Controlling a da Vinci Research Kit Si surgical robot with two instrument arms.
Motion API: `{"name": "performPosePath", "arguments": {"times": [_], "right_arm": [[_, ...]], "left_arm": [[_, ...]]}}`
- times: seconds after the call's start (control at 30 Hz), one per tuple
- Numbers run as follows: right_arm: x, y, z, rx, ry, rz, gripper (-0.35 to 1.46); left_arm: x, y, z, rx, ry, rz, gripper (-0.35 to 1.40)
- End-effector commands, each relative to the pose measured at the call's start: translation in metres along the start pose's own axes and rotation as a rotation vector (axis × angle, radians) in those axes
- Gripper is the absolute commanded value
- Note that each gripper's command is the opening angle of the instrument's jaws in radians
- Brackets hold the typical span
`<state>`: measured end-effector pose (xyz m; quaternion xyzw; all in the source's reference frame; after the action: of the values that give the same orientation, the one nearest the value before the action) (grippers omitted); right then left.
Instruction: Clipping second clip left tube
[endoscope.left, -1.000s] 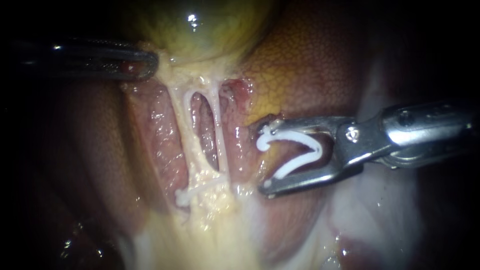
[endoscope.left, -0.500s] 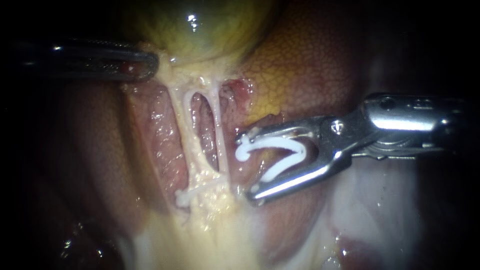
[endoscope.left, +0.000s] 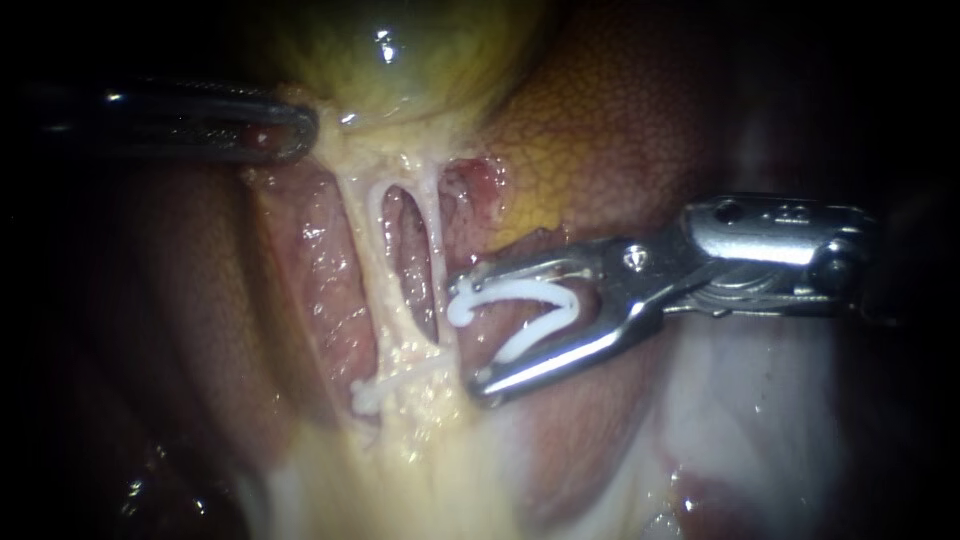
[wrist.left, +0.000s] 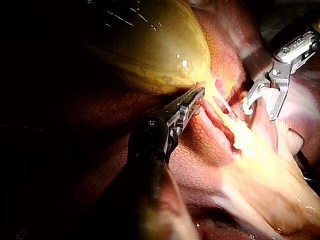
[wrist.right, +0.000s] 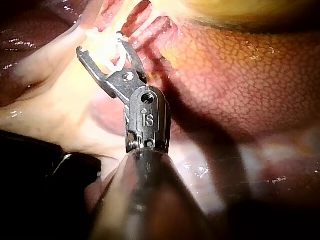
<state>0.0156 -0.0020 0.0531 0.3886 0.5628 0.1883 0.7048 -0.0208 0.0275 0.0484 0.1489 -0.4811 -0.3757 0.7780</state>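
Note:
Two pale tubes run down from the gallbladder (endoscope.left: 400, 50): the left tube (endoscope.left: 372, 235) and the right tube (endoscope.left: 437, 250). A white clip (endoscope.left: 380, 388) lies across their lower end. My right instrument (endoscope.left: 473, 330) holds an open V-shaped white clip (endoscope.left: 520, 288) in its widely spread jaws, whose tips stand just right of the right tube. Neither tube lies inside that clip. My left instrument (endoscope.left: 290, 130) is shut on pale tissue at the gallbladder's neck. The left wrist view shows that hold (wrist.left: 199, 94). The right wrist view shows the spread jaws (wrist.right: 100, 45) beside the tubes.
Mottled liver (endoscope.left: 600, 130) lies behind and to the right of the tubes. Reddish raw tissue (endoscope.left: 320, 270) flanks the tubes, and pale fatty tissue (endoscope.left: 420, 460) spreads below them. A dark gap (endoscope.left: 405, 250) opens between the two tubes.
My right instrument has moved left with its open clip, from well right of the tubes to just beside the right tube. My left instrument has kept its hold and place.

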Motion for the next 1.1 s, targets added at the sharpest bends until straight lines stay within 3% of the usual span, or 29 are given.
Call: {"name": "performPosePath", "arguments": {"times": [0.03, 0.37, 0.73, 1.1], "right_arm": [[-0.0001, 0.0002, 0.0, -0.001, 0.0, 0.004, 0.47], [-0.0014, 0.0019, 0.0005, -0.007, -0.003, 0.001, 0.47], [-0.0019, 0.0028, 0.0013, -0.003, -0.006, 0.001, 0.47], [-0.0037, 0.0044, 0.0023, -0.008, -0.01, 0.005, 0.47]], "left_arm": [[0.0, 0.0, 0.0, 0.0, 0.0, 0.0, -0.35], [0.0, -0.0001, 0.0, 0.0, 0.0, 0.0, -0.35], [0.0, -0.0001, 0.0, -0.001, 0.0, 0.0, -0.35], [0.0001, -0.0001, 0.0001, -0.001, 0.0, 0.0, -0.35]]}}
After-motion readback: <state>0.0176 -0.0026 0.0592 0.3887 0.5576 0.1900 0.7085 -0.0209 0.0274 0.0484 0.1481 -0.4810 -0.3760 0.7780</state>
